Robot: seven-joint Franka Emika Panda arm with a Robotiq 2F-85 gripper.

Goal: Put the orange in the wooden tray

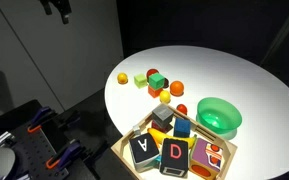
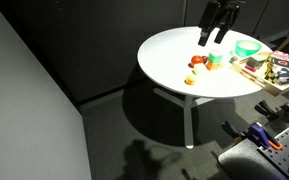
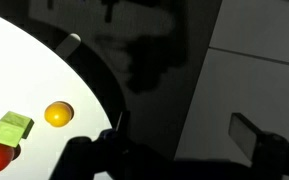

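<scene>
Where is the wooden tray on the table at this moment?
In an exterior view, the wooden tray lies at the near edge of the round table. It is filled with blocks and is beside the green bowl.

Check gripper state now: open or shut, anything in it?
Gripper: open, holding nothing.

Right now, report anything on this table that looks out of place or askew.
The wooden tray appears to overhang the round table's edge, and the letter blocks in it lie piled and tilted. Small toys lie scattered outside it. Nothing looks spilled or damaged.
</scene>
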